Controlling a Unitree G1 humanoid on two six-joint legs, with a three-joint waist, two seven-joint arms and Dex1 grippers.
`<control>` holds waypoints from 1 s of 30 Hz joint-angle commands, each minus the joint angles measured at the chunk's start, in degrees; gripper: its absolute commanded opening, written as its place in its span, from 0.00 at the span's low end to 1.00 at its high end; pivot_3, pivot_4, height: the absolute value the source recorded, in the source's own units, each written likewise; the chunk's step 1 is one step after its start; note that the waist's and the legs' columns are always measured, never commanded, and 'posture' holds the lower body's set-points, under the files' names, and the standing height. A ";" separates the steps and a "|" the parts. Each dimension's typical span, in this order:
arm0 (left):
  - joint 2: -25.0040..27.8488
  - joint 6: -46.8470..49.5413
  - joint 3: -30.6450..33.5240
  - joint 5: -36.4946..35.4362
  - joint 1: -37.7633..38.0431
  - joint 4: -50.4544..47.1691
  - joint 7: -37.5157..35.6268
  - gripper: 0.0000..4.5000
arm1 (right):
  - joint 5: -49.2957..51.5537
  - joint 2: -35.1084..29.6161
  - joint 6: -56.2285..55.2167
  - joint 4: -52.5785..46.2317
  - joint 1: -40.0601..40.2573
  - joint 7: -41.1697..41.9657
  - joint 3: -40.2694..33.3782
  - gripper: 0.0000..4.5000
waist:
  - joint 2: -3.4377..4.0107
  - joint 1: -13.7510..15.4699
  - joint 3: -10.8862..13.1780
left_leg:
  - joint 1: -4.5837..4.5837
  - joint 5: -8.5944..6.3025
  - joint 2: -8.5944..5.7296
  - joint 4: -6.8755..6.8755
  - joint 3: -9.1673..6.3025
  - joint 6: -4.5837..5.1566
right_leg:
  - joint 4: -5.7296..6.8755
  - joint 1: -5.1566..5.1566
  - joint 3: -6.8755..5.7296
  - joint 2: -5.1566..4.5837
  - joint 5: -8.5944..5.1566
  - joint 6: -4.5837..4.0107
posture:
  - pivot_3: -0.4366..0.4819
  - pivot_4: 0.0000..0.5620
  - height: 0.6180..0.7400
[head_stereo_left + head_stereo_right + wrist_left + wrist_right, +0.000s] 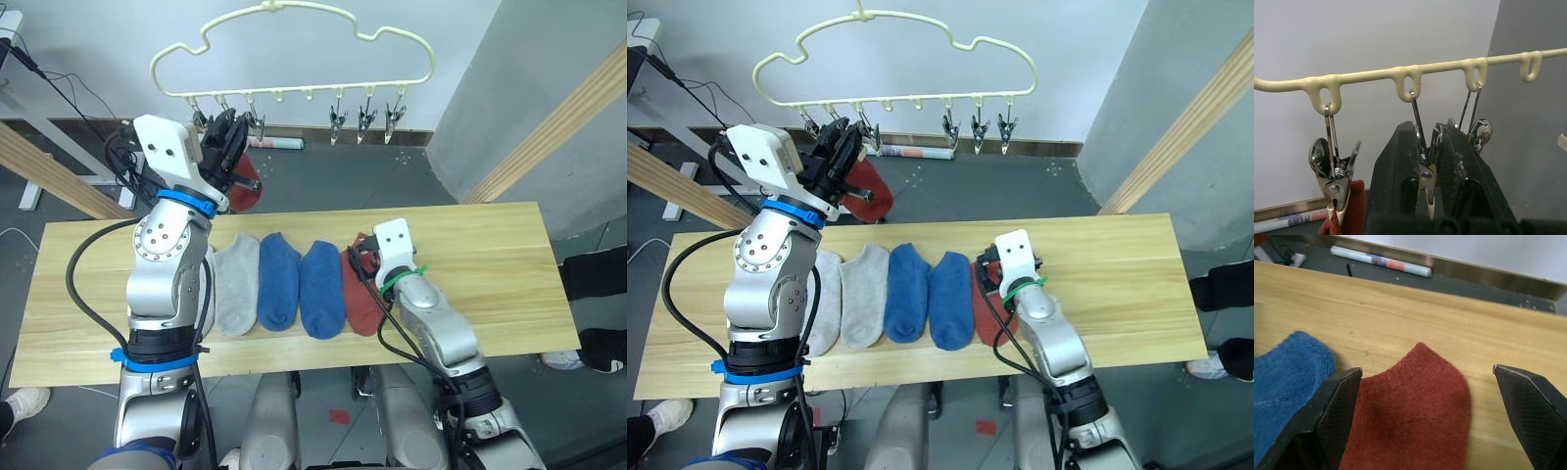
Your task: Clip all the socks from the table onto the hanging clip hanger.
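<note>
Squeezing a metal clip on the clip hanger, left gripper closed around it, right gripper spread wide over a red sock on the table.

My silver-grey arms carry blue bands at the joints, white wrist blocks, looping black cables, a green tie on my right wrist, and textured black fingers.
</note>
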 commanded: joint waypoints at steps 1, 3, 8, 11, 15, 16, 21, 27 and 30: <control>0.49 -0.29 0.82 -0.27 0.23 -3.13 -0.04 0.08 | -0.94 2.27 -2.24 1.72 0.57 -1.31 -0.20 1.00 | 0.00 0.01 0.00 | 0.00 0.00 0.00 0.00 0.00 0.00 | 0.00 0.00 0.00 0.00 0.00 0.00 | 0.46 0.87 1.00; 0.54 -0.13 0.80 -0.26 0.38 -3.38 -0.01 0.08 | -1.38 2.90 -2.63 2.78 0.83 -1.06 0.01 0.96 | 0.00 0.02 0.00 | 0.00 0.00 0.00 0.00 0.00 0.00 | 0.00 0.00 0.00 0.00 0.00 0.00 | 0.47 0.87 1.00; 0.72 0.10 0.86 -0.23 0.56 -3.50 -0.10 0.08 | -2.87 3.40 -3.69 4.76 1.14 -1.09 0.23 0.63 | 0.00 0.02 0.00 | 0.00 0.00 -0.01 0.00 -0.01 0.00 | 0.01 0.00 0.00 0.00 0.00 0.00 | 0.47 0.87 1.00; 0.88 0.32 0.93 -0.28 0.56 -3.72 -0.21 0.08 | -3.04 3.72 -3.43 4.74 1.61 -1.28 -0.33 0.40 | 0.00 0.03 0.00 | 0.00 0.00 -0.01 0.00 -0.01 0.00 | 0.01 0.00 0.01 0.00 0.00 0.00 | 0.47 0.87 1.00; 1.20 2.72 0.97 -2.25 0.50 -4.85 -1.60 0.08 | -2.66 3.04 -3.00 2.97 2.26 0.45 -0.73 0.08 | 0.00 0.04 0.00 | 0.00 0.00 -0.01 0.00 -0.01 0.00 | 0.01 0.01 0.00 0.00 0.00 0.00 | 0.47 0.88 1.00; 1.34 3.92 1.15 -3.23 0.47 -5.41 -1.90 0.08 | -2.36 2.57 -2.78 2.07 2.41 1.53 -0.55 0.00 | 0.00 0.05 0.00 | 0.00 0.00 -0.01 0.00 -0.01 0.00 | 0.01 0.01 0.01 0.00 0.00 0.00 | 0.47 0.88 1.00; 3.49 12.86 3.24 -9.82 -0.63 -8.81 -3.07 0.08 | 0.75 -2.91 -5.27 -4.15 0.52 14.47 3.53 0.00 | 0.04 0.03 0.04 | 0.00 0.00 -0.03 0.00 -0.02 0.01 | 0.00 0.01 0.02 0.00 0.00 0.00 | 0.48 0.90 1.00; 5.79 21.43 5.80 -16.45 -4.27 -8.64 -3.36 0.08 | 4.00 -6.67 -15.92 -3.89 -5.20 29.90 7.35 0.00 | 0.05 -0.08 0.33 | 0.01 0.00 -0.09 -0.01 -0.04 -0.01 | 0.01 -0.01 -0.04 0.23 0.00 0.00 | 0.47 0.92 1.00; 6.61 25.11 6.74 -18.99 -5.72 -8.23 -3.27 0.08 | 4.71 -7.94 -21.88 -1.19 -6.69 34.59 7.44 0.00 | 0.00 0.02 0.65 | 0.01 0.01 -0.10 -0.01 -0.07 -0.02 | 0.02 -0.01 -0.05 0.25 0.00 0.01 | 0.48 0.92 1.00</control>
